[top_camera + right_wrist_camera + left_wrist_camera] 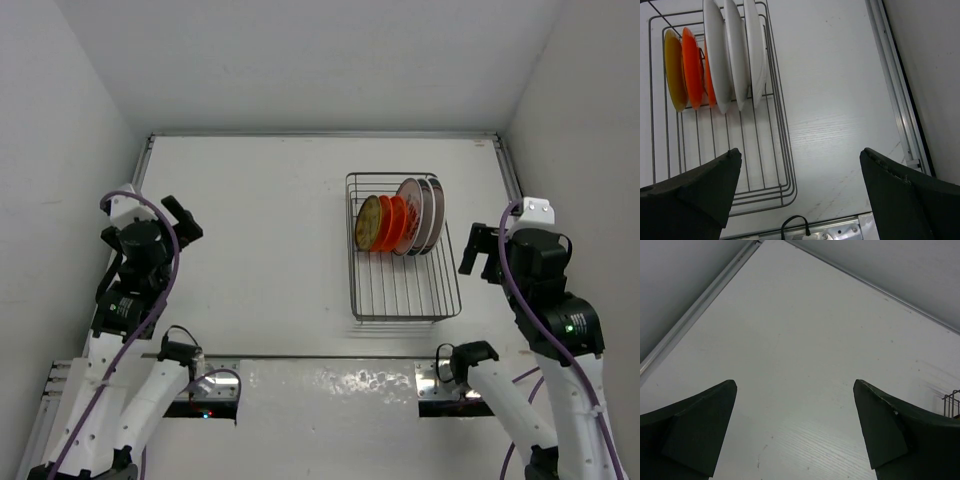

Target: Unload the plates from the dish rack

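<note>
The silver wire dish rack (405, 318) lies right of the table's middle. Several plates stand on edge in its far half: an olive-yellow plate, two orange-red plates (388, 222), a white plate with red markings (408, 215) and two more white plates (432, 212). The right wrist view shows the rack (782, 128), the orange plates (692, 65) and the white plates (735, 50). My right gripper (478, 250) (801, 152) is open and empty, just right of the rack. My left gripper (180, 218) (795, 385) is open and empty, far left over bare table.
White walls enclose the table on three sides. Metal rails run along the far (320, 134) and right (895, 85) edges. A metal strip with a black cable loop (794, 225) lies at the near edge. A rack corner (951, 402) shows in the left wrist view.
</note>
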Available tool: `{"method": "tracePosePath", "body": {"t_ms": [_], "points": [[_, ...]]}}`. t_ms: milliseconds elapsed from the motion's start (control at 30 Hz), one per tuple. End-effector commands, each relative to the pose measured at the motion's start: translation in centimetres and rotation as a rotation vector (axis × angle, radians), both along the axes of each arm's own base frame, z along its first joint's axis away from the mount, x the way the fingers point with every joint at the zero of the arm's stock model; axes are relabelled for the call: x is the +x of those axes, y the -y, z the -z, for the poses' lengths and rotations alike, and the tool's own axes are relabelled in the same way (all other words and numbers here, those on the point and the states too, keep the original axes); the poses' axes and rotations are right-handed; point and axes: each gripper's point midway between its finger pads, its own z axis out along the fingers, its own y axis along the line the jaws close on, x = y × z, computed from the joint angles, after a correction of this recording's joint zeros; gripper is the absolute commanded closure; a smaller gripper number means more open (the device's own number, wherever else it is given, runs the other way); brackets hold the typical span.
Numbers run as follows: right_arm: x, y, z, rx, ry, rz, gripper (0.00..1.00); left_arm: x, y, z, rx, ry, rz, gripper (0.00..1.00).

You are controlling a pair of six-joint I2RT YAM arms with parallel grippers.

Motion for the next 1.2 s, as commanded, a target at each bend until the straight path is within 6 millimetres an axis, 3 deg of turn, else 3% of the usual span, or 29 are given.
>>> {"method": "tracePosePath", "body": {"t_ms": [0, 100, 167, 267, 300, 367, 400, 433, 467, 500, 533, 567, 600, 633, 667, 700, 733, 867, 1167], "points": [[1.0, 0.1, -0.7, 0.01, 0.035, 0.021, 0.01, -0.1, -0.8, -1.4, -0.011, 0.051, -0.052, 0.0], [2.1, -1.2, -1.6, 0.036, 0.056, -0.039, 0.01, 0.0, -0.9, -1.4, -0.012, 0.047, -0.058, 0.0], [3.5, -2.7, -3.2, 0.096, 0.119, -0.088, 0.01, 0.0, -0.8, -1.2, -0.013, 0.042, -0.057, 0.0], [6.8, -5.5, -5.2, 0.18, 0.142, -0.186, 0.01, 0.1, -0.6, -1.1, -0.015, 0.039, -0.045, 0.0], [8.9, -6.6, -6.0, 0.206, 0.144, -0.213, 0.01, 0.2, -0.6, -1.1, -0.013, 0.037, -0.044, 0.0], [10.9, -7.2, -6.4, 0.202, 0.106, -0.214, 0.01, 0.3, -0.6, -0.9, -0.012, 0.029, -0.044, 0.0], [13.2, -7.5, -7.0, 0.168, 0.073, -0.206, 0.01, 0.4, -0.5, -0.8, -0.012, 0.025, -0.041, 0.0], [14.0, -8.6, -7.1, 0.124, 0.043, -0.22, 0.01, 0.5, -0.4, -0.7, -0.012, 0.019, -0.035, 0.0], [14.6, -7.8, -9.5, 0.053, 0.056, -0.164, 0.02, 0.7, -0.4, -0.3, -0.011, 0.007, -0.032, 0.0], [17.1, -8.6, -7.4, -0.03, -0.044, -0.173, 0.04, 0.8, -0.3, -0.2, -0.011, 0.001, -0.03, 0.0], [17.9, -9.7, -7.1, -0.077, -0.08, -0.188, 0.06, 0.8, -0.3, -0.1, -0.009, -0.004, -0.028, 0.0], [18.4, -9.4, -9.0, -0.121, -0.076, -0.157, 0.17, 0.9, -0.2, 0.0, -0.007, -0.012, -0.028, 0.0], [19.3, -9.5, -8.6, -0.164, -0.108, -0.156, 0.27, 1.0, -0.2, 0.3, -0.008, -0.019, -0.027, 0.0], [20.9, -10.2, -6.3, -0.205, -0.178, -0.154, 0.38, 1.0, -0.1, 0.3, -0.007, -0.021, -0.023, 0.0], [21.3, -10.2, -5.6, -0.233, -0.208, -0.147, 0.46, 1.1, -0.1, 0.4, -0.007, -0.026, -0.023, 0.0], [21.9, -9.9, -5.5, -0.258, -0.218, -0.129, 0.59, 1.1, -0.1, 0.4, -0.007, -0.027, -0.022, 0.0], [22.4, -10.0, -3.9, -0.285, -0.261, -0.12, 0.63, 1.1, -0.1, 0.5, -0.007, -0.03, -0.022, 0.0], [22.2, -9.1, -0.3, -0.356, -0.324, -0.079, 0.63, 1.3, 0.0, 0.9, -0.005, -0.042, -0.014, 0.0], [20.6, -8.0, 5.6, -0.407, -0.425, -0.069, 0.64, 1.6, 0.4, 1.3, -0.005, -0.06, 0.006, 0.0]]}}
